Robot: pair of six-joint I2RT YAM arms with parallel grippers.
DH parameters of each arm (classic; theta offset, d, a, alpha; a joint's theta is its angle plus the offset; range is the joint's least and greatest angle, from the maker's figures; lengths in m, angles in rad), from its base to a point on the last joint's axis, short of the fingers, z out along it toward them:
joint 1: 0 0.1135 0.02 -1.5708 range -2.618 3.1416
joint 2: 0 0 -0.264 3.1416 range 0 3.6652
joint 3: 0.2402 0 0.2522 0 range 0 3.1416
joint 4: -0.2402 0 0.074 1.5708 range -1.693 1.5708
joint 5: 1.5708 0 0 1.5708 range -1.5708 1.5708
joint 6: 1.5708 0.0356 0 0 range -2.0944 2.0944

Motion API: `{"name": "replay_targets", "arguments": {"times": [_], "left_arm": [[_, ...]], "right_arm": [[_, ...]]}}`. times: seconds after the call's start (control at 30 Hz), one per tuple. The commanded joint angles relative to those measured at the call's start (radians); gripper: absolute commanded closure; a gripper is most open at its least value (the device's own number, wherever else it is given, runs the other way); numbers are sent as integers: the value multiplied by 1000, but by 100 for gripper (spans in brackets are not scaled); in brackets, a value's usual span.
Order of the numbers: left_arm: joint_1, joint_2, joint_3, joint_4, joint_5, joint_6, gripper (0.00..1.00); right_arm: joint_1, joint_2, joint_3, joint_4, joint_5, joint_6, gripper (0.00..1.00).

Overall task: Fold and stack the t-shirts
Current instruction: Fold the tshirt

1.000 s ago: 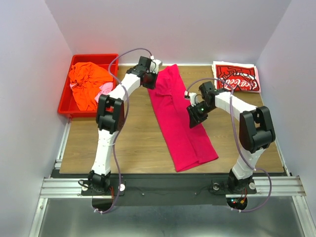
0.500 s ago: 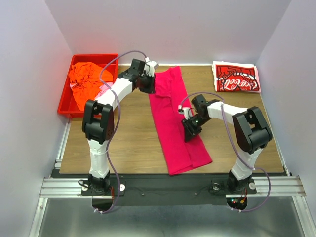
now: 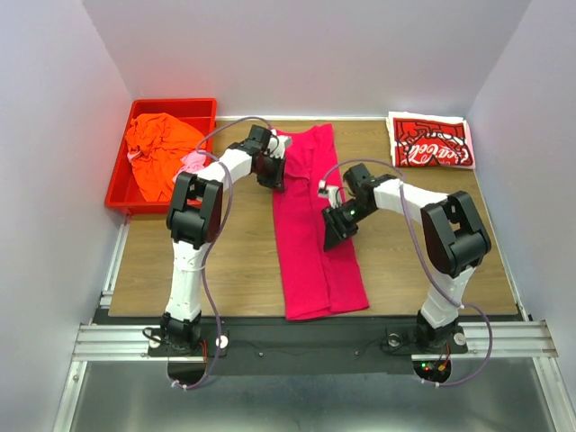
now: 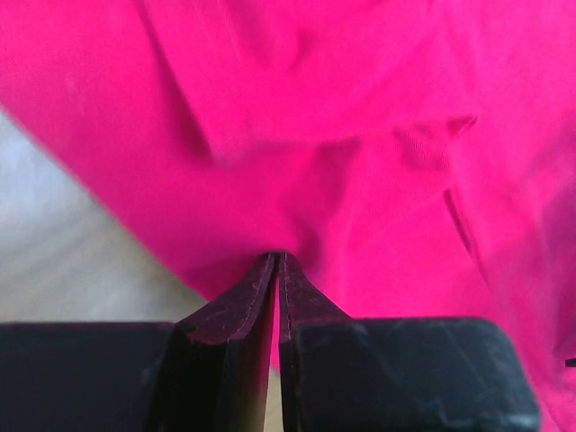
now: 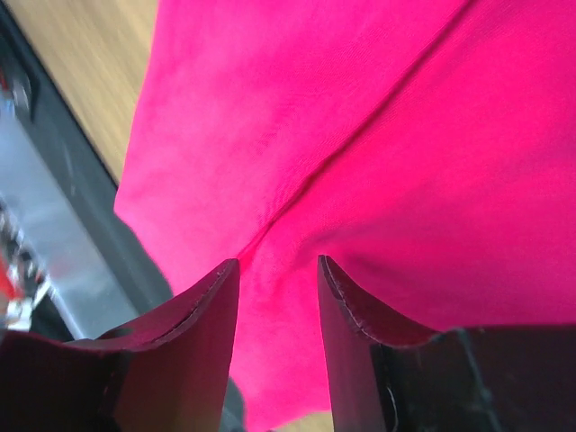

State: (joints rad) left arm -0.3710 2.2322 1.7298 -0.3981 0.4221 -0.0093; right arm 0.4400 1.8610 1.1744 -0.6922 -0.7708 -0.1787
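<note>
Shift leftward and nearer for magenta t-shirt (image 3: 310,261), now a long folded strip on table (image 3: 225,252); far end clamped in left pincer (image 3: 273,171); right pincer (image 3: 333,234) parted over strip's middle, seemingly about to grip; straightened, probably, for crosswise fold.

Magenta-pink cloth t-shirt (image 3: 301,252), folded into a long strip, lies centre; folded red-and-white Coca-Cola-print t-shirt (image 3: 430,142) lies at 1 o'clock.

Magenta t-shirt (image 3: 310,243): matt knit cloth is noted. Surface (image 3: 234,261): smooth wood grain. Bin (image 3: 175,105): glossy red plastic. Fingers (image 5: 207,315): matt black.
</note>
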Motion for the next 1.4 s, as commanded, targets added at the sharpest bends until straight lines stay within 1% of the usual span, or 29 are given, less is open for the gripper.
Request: {"name": "replay_targets", "arguments": {"times": [0.0,0.03,0.07,0.13,0.17,0.2,0.27,0.3,0.33,0.4,0.5,0.53,0.57,0.7,0.77,0.97,1.13,1.2,1.23,1.27,1.3,1.33,1.37], "left_arm": [[-5,59,105,10,-23,2,82],[-5,73,143,7,-28,3,82],[-3,90,163,1,-31,5,82],[0,136,230,-16,-36,3,82],[0,153,255,-21,-37,3,82],[1,187,278,-28,-37,3,82],[3,219,358,-48,-37,3,82],[7,249,404,-56,-37,3,82],[9,262,421,-59,-34,3,82],[12,283,444,-59,-31,-1,82],[17,300,465,-51,-25,-9,82],[18,302,470,-48,-25,-11,82],[20,302,470,-38,-23,-12,82],[30,305,461,-21,-14,-18,82],[35,316,468,-19,-8,-18,82],[60,354,527,-30,-5,-11,80],[84,400,619,-45,12,-17,79],[86,403,628,-38,33,-17,78],[87,399,623,-33,46,-18,75],[87,383,617,-21,69,-18,73],[87,383,608,-13,69,-20,73],[87,356,578,1,87,-23,70],[86,339,561,22,93,-26,68]], "right_arm": [[-96,-23,122,65,18,10,54],[-130,16,173,75,43,33,55],[-142,17,200,88,44,48,55],[-164,84,261,124,91,74,57],[-167,105,286,138,105,84,57],[-169,148,344,173,135,96,57],[-173,193,398,210,178,137,57],[-173,234,450,245,195,165,57],[-175,260,480,259,211,174,57],[-178,305,562,301,244,205,57],[-176,414,651,324,295,242,58],[-176,459,704,324,309,254,59],[-176,484,732,324,353,260,60],[-181,553,809,324,442,274,63],[-179,585,843,324,462,275,63],[-182,612,858,324,456,286,62],[-182,572,791,323,412,298,61],[-184,552,765,324,387,294,57],[-182,531,746,324,384,283,52],[-182,515,736,324,371,277,49],[-182,501,729,324,364,272,47],[-182,486,725,324,363,269,45],[-184,454,716,324,357,268,40]]}}
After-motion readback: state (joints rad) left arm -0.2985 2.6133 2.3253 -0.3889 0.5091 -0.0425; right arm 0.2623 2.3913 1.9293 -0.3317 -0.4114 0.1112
